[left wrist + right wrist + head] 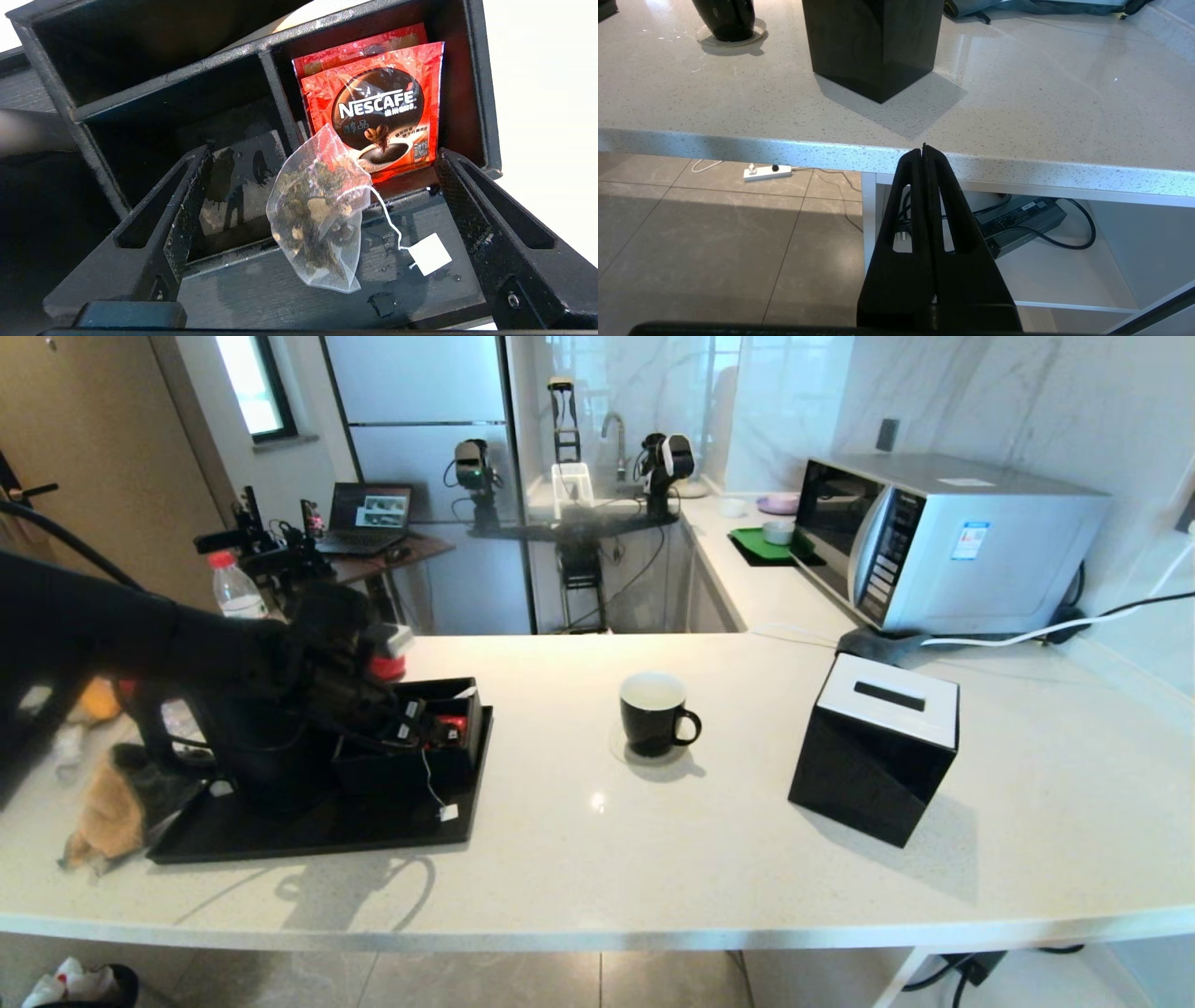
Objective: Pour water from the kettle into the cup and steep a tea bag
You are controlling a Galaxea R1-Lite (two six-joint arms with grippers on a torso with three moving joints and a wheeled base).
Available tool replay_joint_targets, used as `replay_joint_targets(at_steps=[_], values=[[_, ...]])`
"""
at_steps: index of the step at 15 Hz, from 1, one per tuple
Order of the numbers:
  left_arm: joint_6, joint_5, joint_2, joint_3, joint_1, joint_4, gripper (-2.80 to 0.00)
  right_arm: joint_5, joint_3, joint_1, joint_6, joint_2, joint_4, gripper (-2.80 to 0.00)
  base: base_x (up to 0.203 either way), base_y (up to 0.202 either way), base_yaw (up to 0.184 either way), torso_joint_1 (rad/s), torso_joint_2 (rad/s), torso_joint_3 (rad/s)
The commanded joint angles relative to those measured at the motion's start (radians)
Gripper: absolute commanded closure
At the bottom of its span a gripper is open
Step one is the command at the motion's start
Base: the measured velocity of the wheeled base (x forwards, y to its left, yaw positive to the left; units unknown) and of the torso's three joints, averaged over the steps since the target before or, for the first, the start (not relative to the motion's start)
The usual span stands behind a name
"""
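The tea bag (320, 219), a pale mesh pouch of dark leaves, hangs over the front wall of a black organizer (275, 65). Its string runs to a white tag (430, 254) lying on the black tray (308, 831). My left gripper (322, 151) is open, one finger on each side of the pouch and clear of it. In the head view the left arm covers most of the black kettle (261, 775) on the tray. The black cup (653, 714) stands mid-counter; I cannot make out water in its white inside. My right gripper (924, 149) is shut and empty, higher than the counter top.
Red coffee packets (378, 107) stand in the organizer behind the pouch. A black tissue box (878, 747) sits right of the cup, with a microwave (943, 541) beyond it. A red-capped bottle (233, 588) and a brown cloth (103, 812) lie at the far left.
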Motion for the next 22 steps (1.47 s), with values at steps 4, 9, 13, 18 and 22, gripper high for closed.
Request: replay_joint_targets(at_steps=[4,9,13,18,22], values=[[0.001,0.0,0.007,-0.001,0.0,0.001,0.0,0.001,0.0,0.0,-0.001,0.001,0.0,0.0,0.0,0.0,0.0,0.0,0.0,0.0],[0.002,0.001,0.012,-0.001,0.001,-0.013,0.0,0.001,0.0,0.0,-0.001,0.001,0.0,0.0,0.0,0.0,0.0,0.0,0.0,0.0],[0.002,0.003,0.01,-0.004,0.001,-0.013,0.0,0.001,0.0,0.0,-0.001,0.001,0.0,0.0,0.0,0.0,0.0,0.0,0.0,0.0],[0.002,0.021,-0.006,-0.013,0.003,-0.013,0.0,0.001,0.0,0.0,-0.001,0.001,0.0,0.0,0.0,0.0,0.0,0.0,0.0,0.0],[0.002,0.023,-0.04,-0.01,0.005,-0.013,0.0,0.002,0.0,0.0,-0.001,0.001,0.0,0.0,0.0,0.0,0.0,0.0,0.0,0.0]])
